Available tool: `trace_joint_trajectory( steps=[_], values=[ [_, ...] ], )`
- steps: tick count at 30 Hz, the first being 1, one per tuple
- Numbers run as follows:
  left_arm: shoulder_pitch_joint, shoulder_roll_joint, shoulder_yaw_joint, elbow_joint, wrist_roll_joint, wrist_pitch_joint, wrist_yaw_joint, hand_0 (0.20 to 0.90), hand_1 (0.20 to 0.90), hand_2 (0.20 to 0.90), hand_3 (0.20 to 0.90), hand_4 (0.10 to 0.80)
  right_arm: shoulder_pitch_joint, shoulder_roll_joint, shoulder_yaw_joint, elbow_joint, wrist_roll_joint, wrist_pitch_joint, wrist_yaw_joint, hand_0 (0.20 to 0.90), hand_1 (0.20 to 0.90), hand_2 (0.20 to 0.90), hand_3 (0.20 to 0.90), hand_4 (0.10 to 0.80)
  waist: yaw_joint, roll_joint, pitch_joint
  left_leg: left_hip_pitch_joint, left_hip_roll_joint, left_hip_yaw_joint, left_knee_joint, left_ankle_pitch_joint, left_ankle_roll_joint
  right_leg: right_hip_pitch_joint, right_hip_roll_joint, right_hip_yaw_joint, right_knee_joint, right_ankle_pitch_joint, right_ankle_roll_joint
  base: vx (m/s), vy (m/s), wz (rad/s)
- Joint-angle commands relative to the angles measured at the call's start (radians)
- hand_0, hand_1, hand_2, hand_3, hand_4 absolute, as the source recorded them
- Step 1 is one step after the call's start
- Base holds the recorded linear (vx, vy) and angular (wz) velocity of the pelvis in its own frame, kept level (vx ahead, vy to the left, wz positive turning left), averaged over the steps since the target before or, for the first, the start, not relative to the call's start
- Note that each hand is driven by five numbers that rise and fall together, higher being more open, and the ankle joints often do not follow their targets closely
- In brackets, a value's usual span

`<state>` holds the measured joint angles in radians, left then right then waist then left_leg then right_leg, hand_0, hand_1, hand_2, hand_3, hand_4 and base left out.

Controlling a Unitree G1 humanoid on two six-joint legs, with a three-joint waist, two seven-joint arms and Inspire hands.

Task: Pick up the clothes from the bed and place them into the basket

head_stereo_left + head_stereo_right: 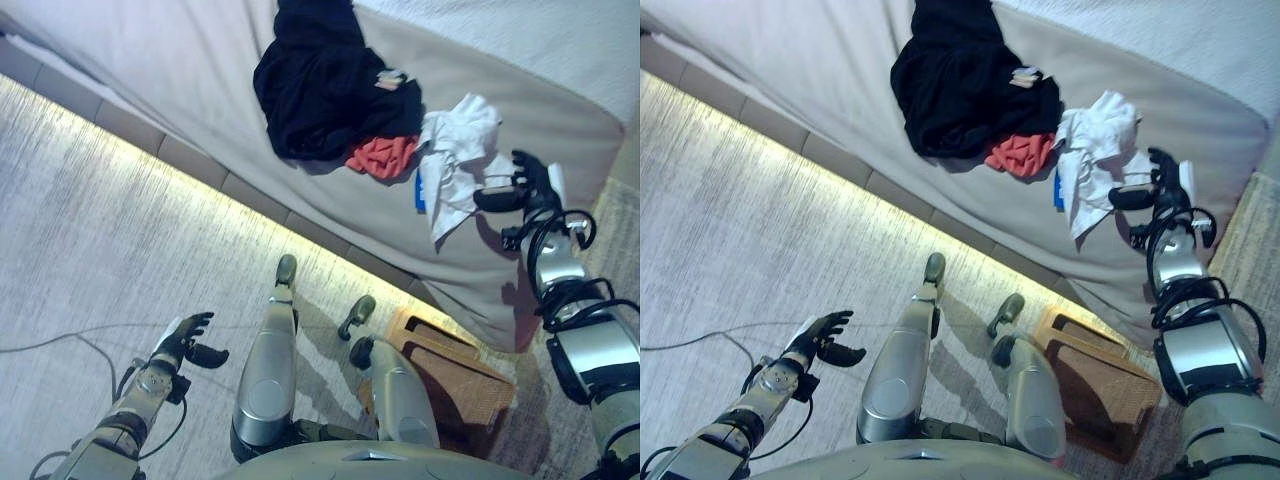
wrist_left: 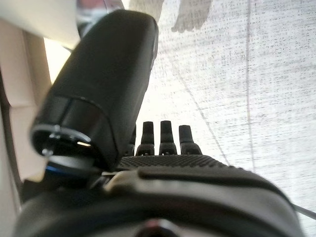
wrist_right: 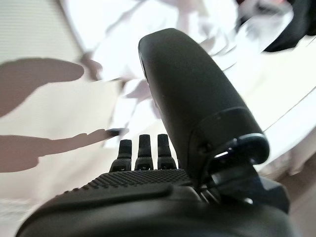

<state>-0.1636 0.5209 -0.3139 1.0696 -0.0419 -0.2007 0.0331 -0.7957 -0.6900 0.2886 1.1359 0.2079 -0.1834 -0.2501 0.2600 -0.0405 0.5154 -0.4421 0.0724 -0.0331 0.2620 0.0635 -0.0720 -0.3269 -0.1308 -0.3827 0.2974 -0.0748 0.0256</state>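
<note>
A pile of clothes lies on the beige bed (image 1: 200,70): a large black garment (image 1: 325,85), a red piece (image 1: 382,155) under its edge, and a white cloth (image 1: 455,165) with a bit of blue, hanging toward the bed's side. My right hand (image 1: 520,190) hovers over the bed just right of the white cloth (image 3: 148,29), fingers straight, holding nothing. A brown wicker basket (image 1: 455,375) stands on the floor beside the bed, below the right arm. My left hand (image 1: 190,340) hangs open over the carpet at the lower left.
The bed's lit lower edge (image 1: 200,170) runs diagonally across the view. Light carpet (image 1: 90,240) covers the floor to the left. A thin cord (image 1: 60,340) lies on the carpet near the left arm.
</note>
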Motion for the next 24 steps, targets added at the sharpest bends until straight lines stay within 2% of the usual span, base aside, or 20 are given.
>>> trace_joint_trajectory(
  steps=[1, 2, 4, 10, 12, 15, 16, 17, 18, 22, 24],
  values=[
    [0.098, 0.043, -0.011, -0.028, -0.053, -0.033, -0.008, 0.9, 0.9, 0.9, 0.9, 0.8, -0.063, -0.16, 0.054, -0.04, -0.018, -0.022, -0.015, 0.9, 0.9, 0.9, 0.9, 0.8, 0.002, 0.051, -0.068, -0.095, -0.033, 0.004, 0.052, -0.045, 0.046, -0.117, -0.014, 0.034, 0.106, 0.024, 0.02, -0.059, 0.11, 0.02],
    [0.107, 0.04, -0.012, -0.034, -0.061, -0.04, -0.006, 0.9, 0.9, 0.9, 0.9, 0.8, -0.095, -0.168, 0.067, -0.032, -0.034, -0.013, -0.014, 0.9, 0.9, 0.9, 0.9, 0.8, 0.004, 0.06, -0.065, -0.116, -0.033, 0.008, 0.061, -0.041, 0.045, -0.142, -0.019, 0.035, 0.124, 0.019, 0.018, -0.042, 0.09, 0.02],
    [0.118, 0.038, -0.006, -0.041, -0.067, -0.051, -0.013, 0.9, 0.9, 0.9, 0.9, 0.8, -0.161, -0.18, 0.098, -0.006, -0.049, 0.067, -0.026, 0.9, 0.9, 0.9, 0.9, 0.8, 0.01, 0.077, -0.055, -0.16, -0.03, 0.014, 0.086, -0.037, 0.045, -0.193, -0.036, 0.038, 0.165, 0.011, 0.019, -0.037, 0.063, 0.04],
    [0.11, 0.03, -0.023, -0.071, -0.105, -0.087, 0.025, 0.9, 0.9, 0.9, 0.9, 0.8, -0.342, -0.191, 0.179, 0.132, -0.097, 0.357, -0.006, 0.9, 0.9, 0.9, 0.9, 0.8, 0.019, 0.126, -0.027, -0.319, -0.028, 0.017, 0.193, -0.039, 0.065, -0.39, -0.095, 0.081, 0.305, -0.01, 0.015, -0.079, 0.058, 0.06],
    [0.098, 0.029, -0.027, -0.081, -0.11, -0.093, 0.04, 0.9, 0.9, 0.9, 0.9, 0.8, -0.379, -0.193, 0.202, 0.157, -0.103, 0.42, 0.006, 0.9, 0.9, 0.9, 0.9, 0.8, 0.017, 0.136, -0.02, -0.375, -0.032, 0.008, 0.234, -0.049, 0.072, -0.448, -0.101, 0.103, 0.343, -0.018, 0.012, -0.133, 0.048, 0.01],
    [0.098, 0.028, -0.032, -0.117, -0.148, -0.06, 0.077, 0.9, 0.9, 0.9, 0.9, 0.8, -0.417, -0.194, 0.233, 0.169, -0.076, 0.439, 0.016, 0.9, 0.9, 0.9, 0.9, 0.8, 0.007, 0.16, -0.004, -0.45, -0.03, 0.009, 0.302, -0.066, 0.077, -0.526, -0.107, 0.137, 0.408, -0.033, -0.001, -0.1, 0.065, -0.03],
    [0.1, 0.029, -0.031, -0.118, -0.149, -0.06, 0.08, 0.9, 0.9, 0.9, 0.9, 0.8, -0.424, -0.196, 0.233, 0.169, -0.072, 0.438, 0.016, 0.733, 0.733, 0.733, 0.705, 0.605, 0.004, 0.165, 0.001, -0.464, -0.031, 0.009, 0.313, -0.07, 0.077, -0.538, -0.105, 0.143, 0.416, -0.037, -0.005, -0.052, 0.047, -0.04],
    [0.105, 0.026, -0.028, -0.12, -0.148, -0.058, 0.085, 0.9, 0.9, 0.9, 0.9, 0.8, -0.432, -0.203, 0.234, 0.169, -0.06, 0.415, 0.002, 0.3, 0.3, 0.3, 0.2, 0.1, 0.002, 0.17, 0.004, -0.475, -0.033, 0.008, 0.322, -0.074, 0.08, -0.55, -0.104, 0.148, 0.424, -0.039, -0.008, -0.041, 0.053, -0.01],
    [0.113, 0.024, -0.023, -0.119, -0.153, -0.054, 0.093, 0.9, 0.9, 0.9, 0.9, 0.8, -0.436, -0.207, 0.231, 0.162, -0.026, 0.367, -0.027, 0.3, 0.3, 0.3, 0.2, 0.1, -0.003, 0.175, 0.004, -0.483, -0.031, 0.007, 0.332, -0.077, 0.08, -0.559, -0.101, 0.154, 0.435, -0.043, -0.011, -0.012, 0.062, 0.02],
    [0.143, 0.021, 0.007, -0.101, -0.149, -0.075, 0.084, 0.9, 0.9, 0.9, 0.9, 0.8, -0.414, -0.224, 0.183, 0.131, 0.002, 0.267, -0.079, 0.3, 0.3, 0.3, 0.2, 0.1, -0.017, 0.18, 0.004, -0.473, -0.021, 0.015, 0.338, -0.078, 0.079, -0.552, -0.09, 0.161, 0.45, -0.051, -0.018, 0.031, 0.059, 0.11],
    [0.163, 0.013, 0.022, -0.091, -0.138, -0.104, 0.055, 0.9, 0.9, 0.9, 0.9, 0.8, -0.376, -0.246, 0.131, 0.121, 0.019, 0.202, -0.121, 0.3, 0.3, 0.3, 0.2, 0.1, -0.026, 0.183, -0.002, -0.438, -0.018, 0.024, 0.331, -0.074, 0.074, -0.516, -0.086, 0.157, 0.439, -0.052, -0.019, 0.089, 0.078, -0.23]
  ],
)
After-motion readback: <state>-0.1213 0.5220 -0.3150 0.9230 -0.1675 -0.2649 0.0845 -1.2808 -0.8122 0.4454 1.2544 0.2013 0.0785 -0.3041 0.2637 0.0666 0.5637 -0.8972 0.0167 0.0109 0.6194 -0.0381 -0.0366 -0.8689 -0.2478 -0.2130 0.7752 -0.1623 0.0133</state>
